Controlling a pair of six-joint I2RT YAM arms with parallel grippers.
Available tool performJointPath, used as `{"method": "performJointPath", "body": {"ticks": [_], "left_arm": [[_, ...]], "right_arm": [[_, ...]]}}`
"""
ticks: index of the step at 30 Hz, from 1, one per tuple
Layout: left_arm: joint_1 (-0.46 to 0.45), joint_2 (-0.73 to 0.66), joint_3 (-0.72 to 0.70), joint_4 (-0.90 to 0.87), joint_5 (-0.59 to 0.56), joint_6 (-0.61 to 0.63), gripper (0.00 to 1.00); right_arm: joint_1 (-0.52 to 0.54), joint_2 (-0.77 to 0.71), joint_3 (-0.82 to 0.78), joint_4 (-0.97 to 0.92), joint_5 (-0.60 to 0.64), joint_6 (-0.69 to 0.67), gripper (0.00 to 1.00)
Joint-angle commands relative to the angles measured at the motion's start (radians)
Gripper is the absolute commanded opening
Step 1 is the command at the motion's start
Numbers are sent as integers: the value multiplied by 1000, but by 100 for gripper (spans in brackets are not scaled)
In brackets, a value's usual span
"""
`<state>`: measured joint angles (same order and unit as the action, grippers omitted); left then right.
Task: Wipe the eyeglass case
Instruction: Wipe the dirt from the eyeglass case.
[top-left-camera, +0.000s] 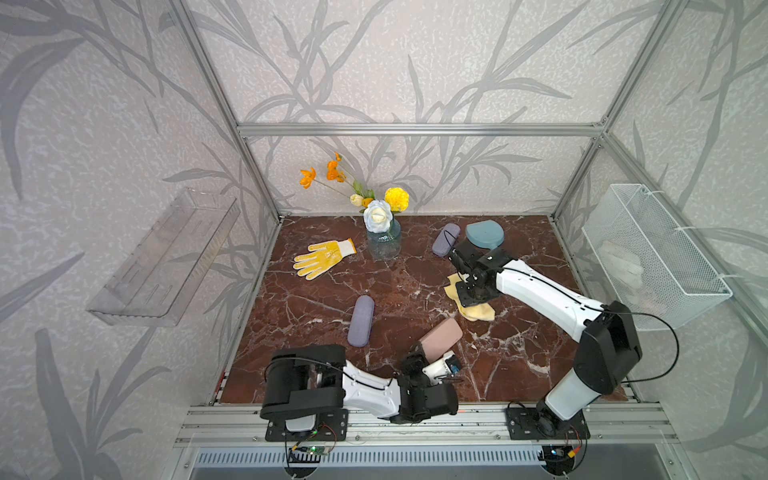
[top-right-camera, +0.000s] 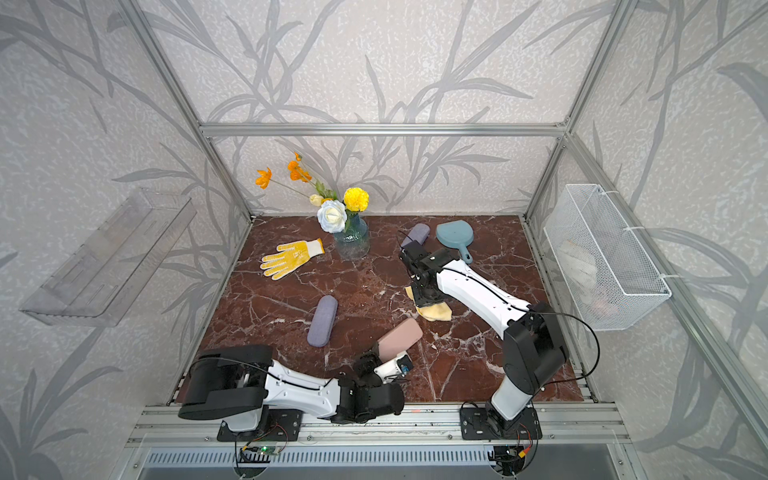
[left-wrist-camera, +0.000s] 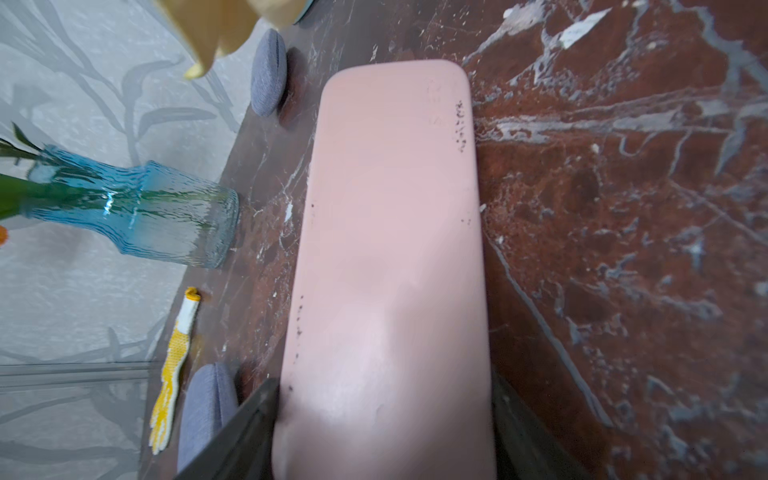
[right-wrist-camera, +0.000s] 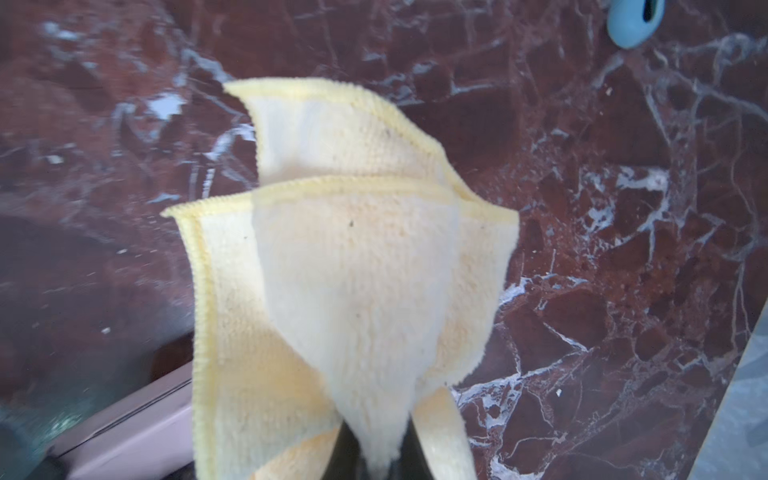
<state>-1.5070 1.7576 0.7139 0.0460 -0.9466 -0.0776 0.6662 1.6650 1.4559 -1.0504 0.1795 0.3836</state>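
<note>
Specks of dark dirt dot the long edges of the smooth pink eyeglass case (left-wrist-camera: 390, 249), which our left gripper (top-left-camera: 420, 356) clasps by one end near the table's (top-left-camera: 519, 365) front edge; our right gripper (right-wrist-camera: 376, 461) pinches a yellow cloth (right-wrist-camera: 353, 270).

On the red-brown marbled bench (top-left-camera: 316, 299), a yellow-dotted work glove (top-left-camera: 322, 257) lies flat towards the back left corner. A blue glass vase (top-left-camera: 384, 243) of flowers (top-left-camera: 378, 214) stands at the middle of the back edge. One grey-purple case (top-left-camera: 360, 321) lies left of centre. Another (top-left-camera: 445, 240) sits near the back edge, just beside a small blue dustpan (top-left-camera: 484, 234). A white wire basket (top-left-camera: 648, 257) hangs beyond the right edge, and a clear plastic shelf (top-left-camera: 166, 257) beyond the left.
</note>
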Motion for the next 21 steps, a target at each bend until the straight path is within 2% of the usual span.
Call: {"method": "performJointPath", "body": {"ticks": [1, 6, 8, 11, 16, 21], "left_arm": [[-17, 26, 39, -70, -120, 19, 17], [-28, 56, 69, -99, -149, 23, 17], [-34, 69, 79, -112, -165, 19, 17], [-38, 74, 86, -123, -179, 11, 17], [-40, 77, 86, -129, -182, 0, 17], [-39, 73, 82, -128, -184, -10, 17]], "right_arm": [[80, 88, 112, -110, -164, -48, 0], [233, 196, 178, -64, -324, 4, 0], [239, 209, 152, -22, -378, 31, 0], [235, 215, 115, 5, -380, 34, 0], [164, 209, -4, 0, -332, -5, 0], [-11, 139, -180, 16, -258, -48, 0]]}}
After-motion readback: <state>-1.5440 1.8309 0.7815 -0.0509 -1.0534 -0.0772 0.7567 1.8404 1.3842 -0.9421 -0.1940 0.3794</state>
